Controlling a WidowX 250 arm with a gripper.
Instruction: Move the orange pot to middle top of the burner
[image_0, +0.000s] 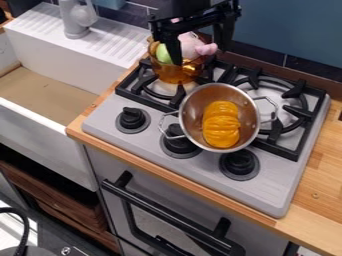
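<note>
Black oven handle (170, 216) nearest; steel pot (193, 118) behind, on stove (270, 192), yellow-orange item (220, 126) inside; orange pot (175, 75) at left burner (152, 103), holding pink toy (192, 47) and green item (162, 54); gripper (199, 54) above, fingers (175, 49) spread wide.

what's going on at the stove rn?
Robot arm's black two-finger gripper hangs open over the see-through amber-orange pot, which holds a soft-looking pink toy and a light-green item. That pot is at the rear left of the grey stovetop; can't tell if the gripper touches it. A round steel pot with wire handles, holding a ridged yellow-orange item, sits front-centre. Amber pot isn't at the top middle yet.
</note>
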